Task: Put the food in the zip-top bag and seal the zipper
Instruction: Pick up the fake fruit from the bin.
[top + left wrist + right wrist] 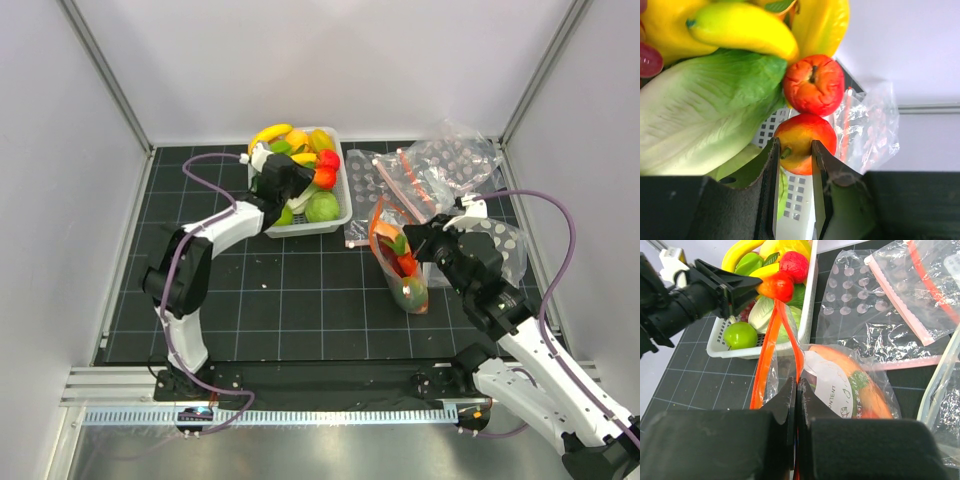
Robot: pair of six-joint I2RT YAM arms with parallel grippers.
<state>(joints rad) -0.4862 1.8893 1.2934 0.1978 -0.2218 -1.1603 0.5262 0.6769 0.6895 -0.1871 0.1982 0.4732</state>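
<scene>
Top external view takes in the whole black gridded mat (300,310), though the arms cover parts of it and the right arm runs off the bottom corner. The white tub (346,190) sits at the far middle, heaped with food: bananas (270,133), a wrinkled red fruit and a round green piece (322,207). The left arm hides the tub's near-left part. To its right lie loose clear bags (450,160), so crumpled and overlapping that I cannot count them.

The zip-top bag (398,265) lies between the tub and the right arm, apart from the tub. Orange, green and red pieces show through it, but the plastic blurs them too much to name. Only the right wrist view shows a white printed label on the bag, over the orange one, and the bag's near end is hidden behind the fingers.

The left gripper (312,180) reaches over the tub. Its wrist view shows both fingers (771,175) pressed against an orange-red fruit (805,140), with a wrinkled red fruit (814,85) and a pale green leaf (705,110) just beyond. From above that grip is hard to make out.

The right gripper (796,390) has its fingers closed tight on the zipper (774,340), whose two strips meet at the tub end and spread apart toward the gripper, leaving the mouth open.
</scene>
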